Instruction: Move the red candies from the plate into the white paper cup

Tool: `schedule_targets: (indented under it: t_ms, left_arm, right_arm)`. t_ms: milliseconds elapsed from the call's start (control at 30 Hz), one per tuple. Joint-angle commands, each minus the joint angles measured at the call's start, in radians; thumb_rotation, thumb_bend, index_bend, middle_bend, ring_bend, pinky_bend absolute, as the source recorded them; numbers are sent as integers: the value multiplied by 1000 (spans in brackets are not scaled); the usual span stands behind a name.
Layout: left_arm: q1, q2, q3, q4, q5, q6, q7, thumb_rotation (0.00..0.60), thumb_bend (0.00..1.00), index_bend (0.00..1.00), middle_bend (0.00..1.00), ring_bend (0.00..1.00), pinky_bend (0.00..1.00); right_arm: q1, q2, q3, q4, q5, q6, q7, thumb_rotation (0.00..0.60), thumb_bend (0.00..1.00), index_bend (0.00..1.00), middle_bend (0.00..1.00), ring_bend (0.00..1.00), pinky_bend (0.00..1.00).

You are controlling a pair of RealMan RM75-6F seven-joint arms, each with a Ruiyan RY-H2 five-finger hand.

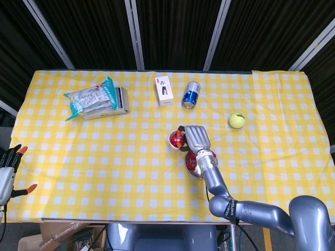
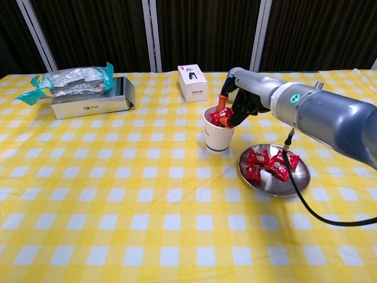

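The white paper cup (image 2: 218, 135) stands on the table (image 2: 118, 194) just left of the metal plate (image 2: 297, 184) and already holds red candies (image 2: 217, 117). The right hand (image 2: 238, 105) hangs over its mouth, fingertips pinching one more candy at the rim. Several wrapped candies (image 2: 268, 164) lie on the plate. The left hand (image 1: 7, 167) rests released, fingers apart, at the table's left edge
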Motion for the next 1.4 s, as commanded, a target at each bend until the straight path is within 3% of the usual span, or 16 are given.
schedule_targets:
  t_ms: [33, 300, 500, 733, 1033, 1400]
  left_arm:
    - [1, -1, 1, 3, 3, 2, -4, 600, 72, 0, 0, 0, 0]
    - [1, -1, 1, -1, 7, 6, 2, 600, 72, 0, 0, 0, 0]
    - [3, -4, 1, 5, 9, 11, 2, 600, 72, 0, 0, 0, 0]
    - [4, -8, 0, 5, 14, 21, 12, 600, 72, 0, 0, 0, 0]
    - [7, -17, 0, 8, 31, 39, 24, 600, 72, 0, 0, 0, 0]
    - [8, -20, 1, 15, 34, 41, 20, 600, 72, 0, 0, 0, 0]
  right_arm:
    - [2, 0, 1, -1, -8, 13, -2, 600, 499, 385, 865, 851, 947]
    - [-15, 32, -6, -68, -28, 54, -10, 600, 458, 319, 865, 851, 947]
    - [-63, 95, -25, -190, -88, 117, 5, 600, 457, 318, 865, 851, 947]
    - [-152, 189, -119, -325, -165, 184, -2, 600, 426, 319, 865, 851, 947]
    - [-220, 172, -218, -301, -167, 198, -3, 600, 306, 319, 865, 851, 947]
    - [-234, 108, -237, -210, -151, 152, -2, 600, 257, 319, 865, 851, 947]
